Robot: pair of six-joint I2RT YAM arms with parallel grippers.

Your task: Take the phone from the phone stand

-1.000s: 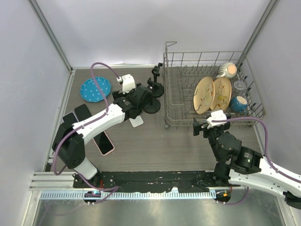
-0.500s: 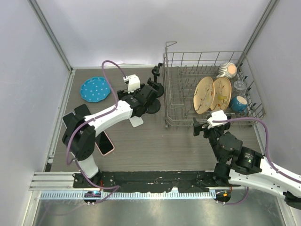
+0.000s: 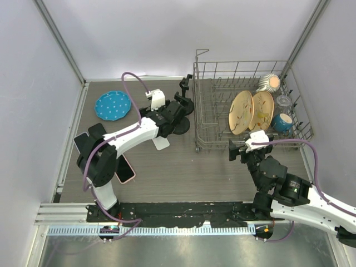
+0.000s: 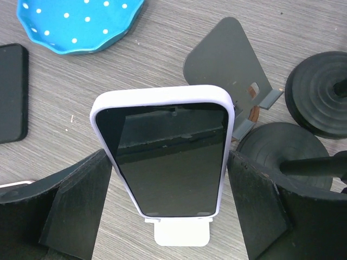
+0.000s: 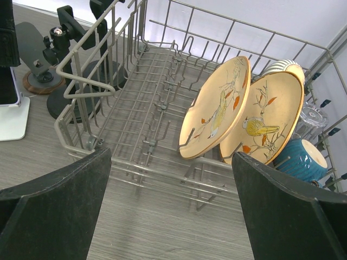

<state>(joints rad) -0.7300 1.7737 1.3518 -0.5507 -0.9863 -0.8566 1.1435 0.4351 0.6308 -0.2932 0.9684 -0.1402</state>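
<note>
A phone [image 4: 168, 154] in a white case leans upright on a white phone stand [image 4: 181, 234], its dark screen facing the left wrist camera. My left gripper [image 4: 169, 162] is open and straddles it. One of its fingers [image 4: 76, 206] stands at each long edge, very close to the case. In the top view the left gripper [image 3: 166, 123] covers most of the phone, and only the stand's base [image 3: 162, 143] shows. My right gripper [image 3: 236, 151] is open and empty, high over the table in front of the dish rack.
A wire dish rack [image 3: 245, 72] with two plates, a bowl and a glass fills the back right. A blue dotted plate [image 3: 113, 105] lies back left. Other phones [image 3: 123, 168] lie flat at the left. Black round-based stands [image 4: 320, 92] and a grey stand [image 4: 230, 59] crowd behind the phone.
My left arm has swung right and come down over the phone stand, and its fingers have drawn in slightly toward the phone's edges. The right arm has not moved.
</note>
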